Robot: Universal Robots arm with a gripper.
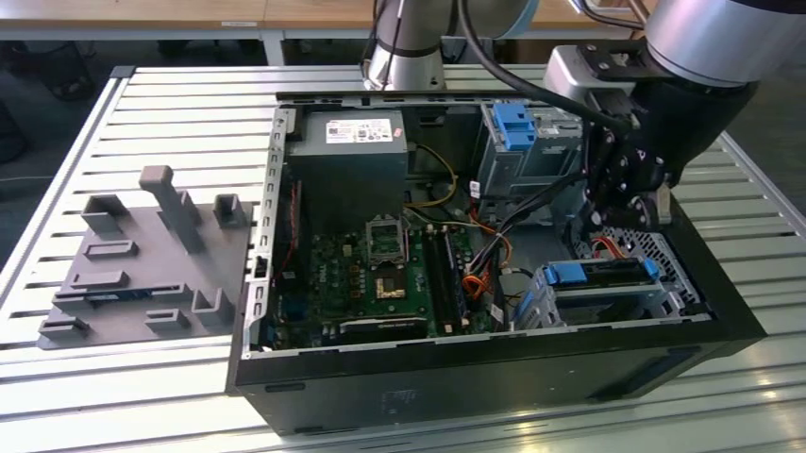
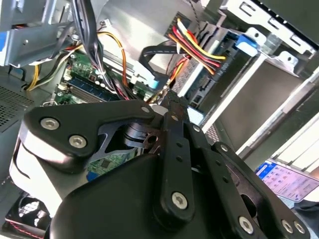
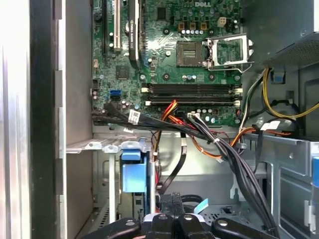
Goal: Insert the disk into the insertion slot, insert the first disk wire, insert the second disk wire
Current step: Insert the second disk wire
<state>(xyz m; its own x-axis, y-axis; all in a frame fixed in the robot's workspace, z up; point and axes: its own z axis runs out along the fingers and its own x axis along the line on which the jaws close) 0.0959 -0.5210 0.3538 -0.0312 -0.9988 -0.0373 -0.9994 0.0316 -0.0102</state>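
Observation:
The disk (image 1: 602, 273), in its bright blue carrier, sits inside the insertion slot (image 1: 629, 304), a silver perforated cage at the exterior view's right of the open computer case. The carrier's blue tab (image 3: 133, 169) shows in the first wrist view and its blue end (image 2: 246, 43) in the second. My gripper (image 1: 620, 215) hangs just behind the disk, above the cage. Its black fingers (image 2: 172, 107) are drawn together on the end of a flat black wire (image 2: 152, 54) with a light blue tip (image 3: 202, 203). A red, yellow and black wire bundle (image 2: 199, 47) runs toward the disk.
A taller grey bay with a blue bracket (image 1: 516, 125) stands behind the gripper. The motherboard (image 1: 377, 269) and power supply (image 1: 346, 151) fill the rest of the case, with loose cables (image 3: 224, 149) crossing the middle. A grey fixture plate (image 1: 139, 264) lies on the slatted table (image 1: 164, 94).

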